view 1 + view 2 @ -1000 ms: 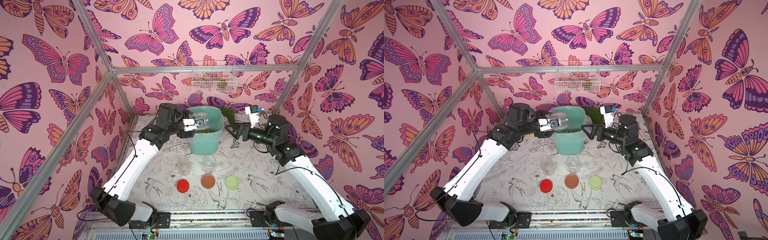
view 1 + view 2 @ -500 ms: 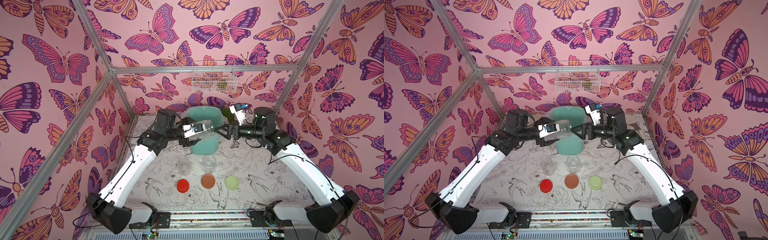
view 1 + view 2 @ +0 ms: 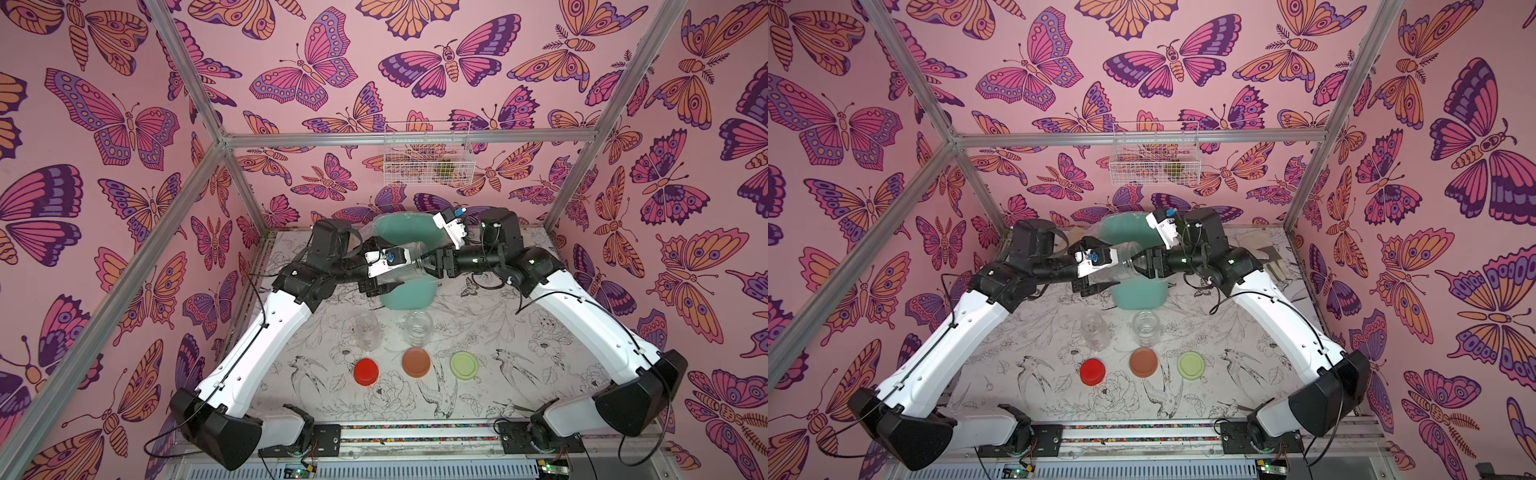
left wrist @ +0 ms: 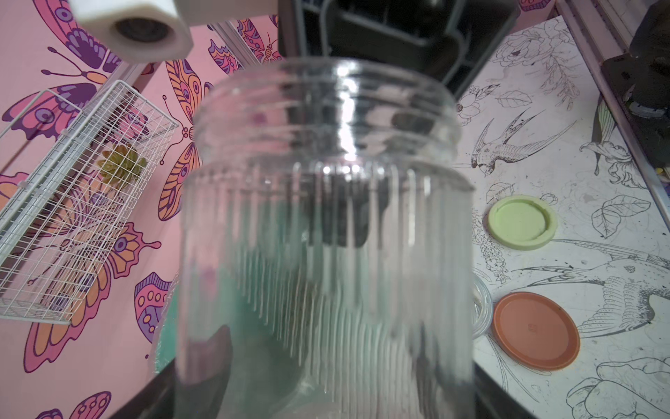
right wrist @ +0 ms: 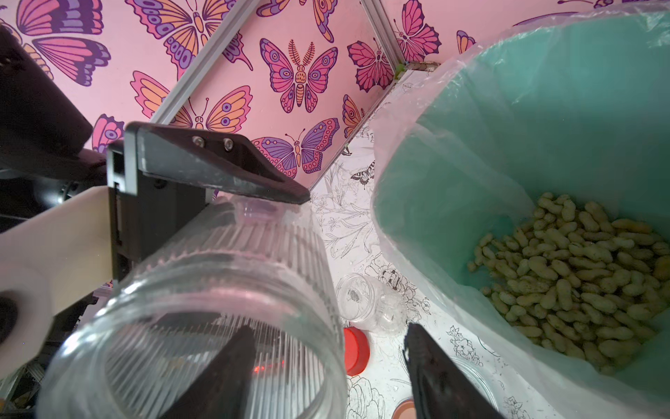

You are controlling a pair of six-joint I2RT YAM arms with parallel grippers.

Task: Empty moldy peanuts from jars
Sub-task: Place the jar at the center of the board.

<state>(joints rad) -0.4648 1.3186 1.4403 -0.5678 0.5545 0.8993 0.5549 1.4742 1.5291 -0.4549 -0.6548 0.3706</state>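
A clear ribbed jar (image 3: 405, 259) (image 3: 1121, 262) lies level in the air over the front rim of the teal bin (image 3: 409, 293), and it looks empty. My left gripper (image 3: 397, 268) (image 4: 322, 362) is shut on its body. My right gripper (image 3: 430, 264) (image 5: 330, 330) is at the jar's (image 5: 203, 290) mouth, open, with one finger inside the rim and the other outside with a gap. The moldy peanuts (image 5: 573, 275) lie in a heap in the lined bin (image 5: 507, 127). Two more lidless jars (image 3: 368, 332) (image 3: 417, 328) stand on the table.
Red (image 3: 366, 371), brown (image 3: 416, 362) and pale green (image 3: 464, 365) lids lie in a row in front of the standing jars. A white wire basket (image 3: 428, 160) with a green tuft hangs on the back wall. Both arms meet above the bin's front.
The left arm has brought the jar from its tipped pose over the bin to level, pointing right. The right arm has swung left to the jar's mouth, and its jaws have narrowed.
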